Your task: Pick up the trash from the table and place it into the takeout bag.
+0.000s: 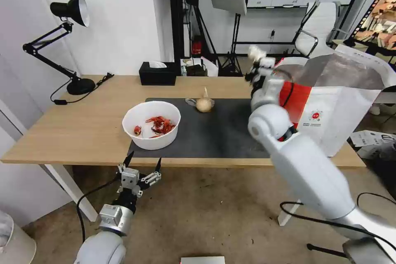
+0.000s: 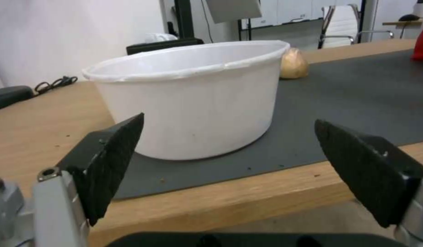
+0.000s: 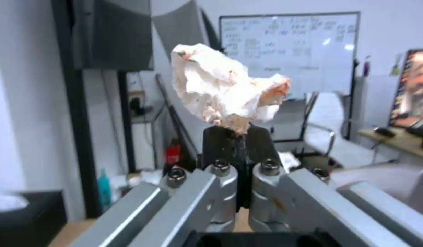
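My right gripper (image 1: 258, 62) (image 3: 237, 132) is raised above the table, just left of the takeout bag's (image 1: 330, 103) open mouth, and is shut on a crumpled white tissue (image 3: 223, 87) (image 1: 256, 53). A white round bowl (image 1: 151, 124) (image 2: 193, 97) holding red crayfish shells (image 1: 161, 125) rests on the front left corner of the dark mat (image 1: 214, 132). A small tan knotted bundle (image 1: 204, 104) (image 2: 293, 63) lies at the mat's far edge. My left gripper (image 1: 142, 164) (image 2: 230, 171) hovers open just in front of the table's front edge, facing the bowl.
A black tissue box (image 1: 157, 73) stands at the back of the light-wood table (image 1: 74, 128). A black desk lamp (image 1: 68, 41) occupies the far left corner. A white office chair (image 1: 319, 29) and light stands are behind the table.
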Motion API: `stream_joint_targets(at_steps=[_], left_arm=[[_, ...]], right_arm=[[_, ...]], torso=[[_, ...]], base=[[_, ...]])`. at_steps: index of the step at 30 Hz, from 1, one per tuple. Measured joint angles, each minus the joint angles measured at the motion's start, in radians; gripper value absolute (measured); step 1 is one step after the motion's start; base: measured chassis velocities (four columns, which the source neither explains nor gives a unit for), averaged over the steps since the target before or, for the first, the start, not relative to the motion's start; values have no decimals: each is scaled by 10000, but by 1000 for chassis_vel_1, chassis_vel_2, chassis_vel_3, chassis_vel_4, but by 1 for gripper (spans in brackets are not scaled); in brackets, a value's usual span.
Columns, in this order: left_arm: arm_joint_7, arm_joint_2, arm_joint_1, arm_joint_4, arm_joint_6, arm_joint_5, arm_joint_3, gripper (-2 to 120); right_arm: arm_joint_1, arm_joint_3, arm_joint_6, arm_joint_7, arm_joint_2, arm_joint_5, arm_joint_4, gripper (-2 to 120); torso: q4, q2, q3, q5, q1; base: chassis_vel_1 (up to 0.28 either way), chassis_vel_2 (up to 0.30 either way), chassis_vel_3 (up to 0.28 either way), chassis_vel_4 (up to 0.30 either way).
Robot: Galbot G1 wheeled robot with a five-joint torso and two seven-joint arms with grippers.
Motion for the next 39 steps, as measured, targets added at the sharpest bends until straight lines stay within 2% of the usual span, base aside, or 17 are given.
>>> stream_joint_targets(at_steps=[2,4,5,7,11,13,15,22,23,26,28,31,32,35,37,38,39], left_arm=[[0,7,2,0,-2,0,-12,100],[0,23,1,-7,-3,0,-25,100],[0,23,1,-7,-3,0,-25,100],[-1,36,-11,-11,-5,-2,-28,100],[-1,49,-46,-4,-6,-3,4,100],[-1,51,-97,12,-6,-5,55,100],[-1,51,-113,15,-6,-5,77,100],[8,24,-94,-9,0,-2,165,100],[8,24,-94,-9,0,-2,165,100],[9,17,-63,-66,5,3,166,100],[10,16,-52,-85,8,3,164,100],[10,17,-19,-140,12,4,159,100],[10,17,-19,-140,12,4,159,100],[10,17,-15,-200,27,3,158,100],[11,16,-15,-217,30,1,158,100],[11,16,-16,-252,37,-1,159,100],[11,16,-16,-252,37,-1,159,100]], right_arm=[[112,98,-294,326,-196,148,157,0],[182,293,-1239,1357,-657,556,489,0],[182,293,-1239,1357,-657,556,489,0],[83,539,-1794,1938,-1242,886,689,0],[-80,691,-2067,2144,-1719,1460,817,0],[-206,759,-2367,2356,-2146,2220,1011,0],[-241,794,-2573,2417,-2300,2412,1050,3],[-393,934,-3051,2477,-2719,2813,1220,32],[-393,934,-3051,2477,-2719,2813,1220,32],[-463,940,-3095,2469,-2796,2839,1290,46],[-471,940,-3095,2465,-2824,2839,1291,50],[-473,938,-3094,2424,-2949,2846,1307,67],[-473,938,-3094,2424,-2949,2846,1307,67],[-496,934,-2897,2321,-3103,3010,1417,80],[-529,942,-2803,2281,-3139,3058,1452,82],[-658,998,-2480,2020,-3231,3175,1573,89],[-658,998,-2480,2020,-3231,3175,1573,89]], torso=[[0,0,0,1,0],[0,0,0,1,0],[0,0,0,1,0],[-3,0,0,2,-1],[-4,0,0,6,0],[-4,0,0,3,-1],[-2,1,0,3,-1],[-2,0,0,1,-1],[-2,0,0,1,-1],[-1,0,0,1,-1],[-1,0,0,1,-1],[-1,0,1,1,0],[-1,0,1,1,0],[-1,0,0,0,-1],[0,0,0,0,0],[-1,0,0,1,0],[-1,0,0,1,0]], base=[[0,0,0,0],[0,0,0,0],[0,0,0,0],[0,0,0,0],[0,0,0,0],[0,0,0,0],[0,0,0,0],[0,0,0,0],[0,0,0,0],[0,0,0,0],[0,0,0,0],[0,0,0,0],[0,0,0,0],[0,0,0,0],[0,0,0,0],[0,0,0,0],[0,0,0,0]])
